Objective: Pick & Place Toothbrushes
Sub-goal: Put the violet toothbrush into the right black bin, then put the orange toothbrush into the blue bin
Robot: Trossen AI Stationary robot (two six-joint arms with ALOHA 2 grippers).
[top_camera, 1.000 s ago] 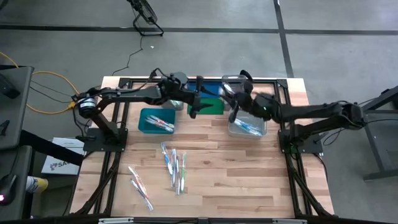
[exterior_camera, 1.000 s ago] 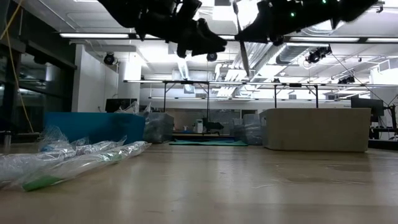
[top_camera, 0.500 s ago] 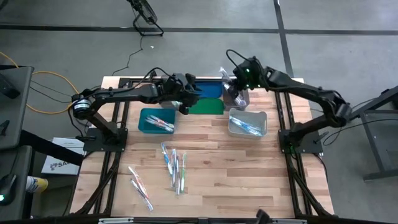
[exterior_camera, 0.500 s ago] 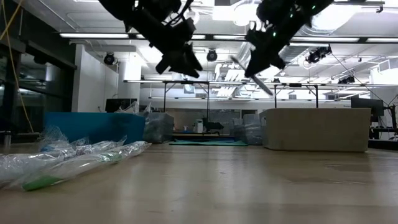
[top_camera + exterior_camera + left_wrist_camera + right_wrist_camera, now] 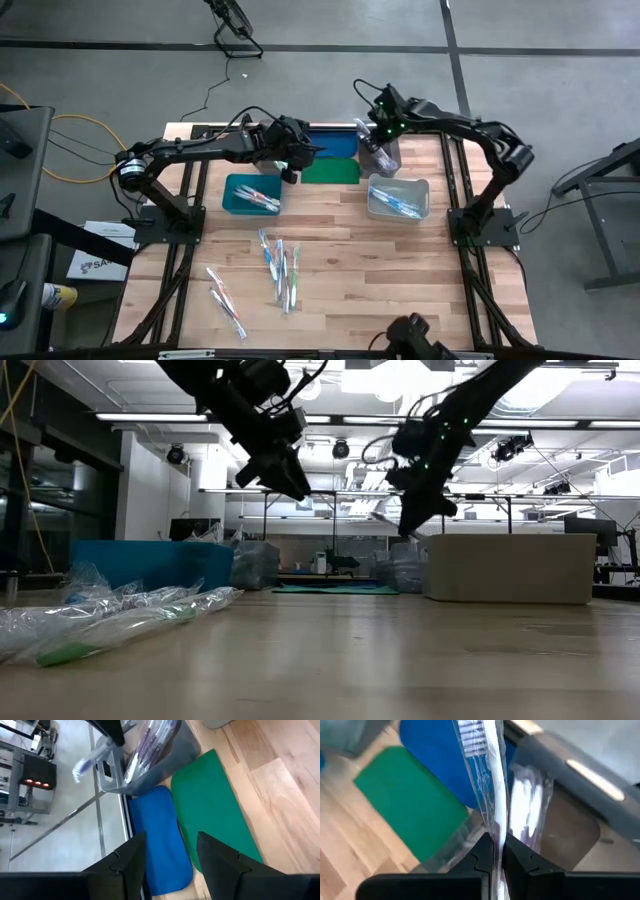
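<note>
Pinching one wrapped toothbrush [image 5: 487,775] near its lower end, the right tool [image 5: 498,852] hangs above a grey bin [image 5: 383,155] at the bench's far edge, beside the blue lid [image 5: 333,146] and green lid [image 5: 331,171]; so low a grip could let the long free end swing, catch the rim and drop outside. The left tool [image 5: 167,852] hovers spread and empty over the lids, close enough to risk a clash, while more toothbrushes [image 5: 280,270] lie loose on the bench [image 5: 400,290]
</note>
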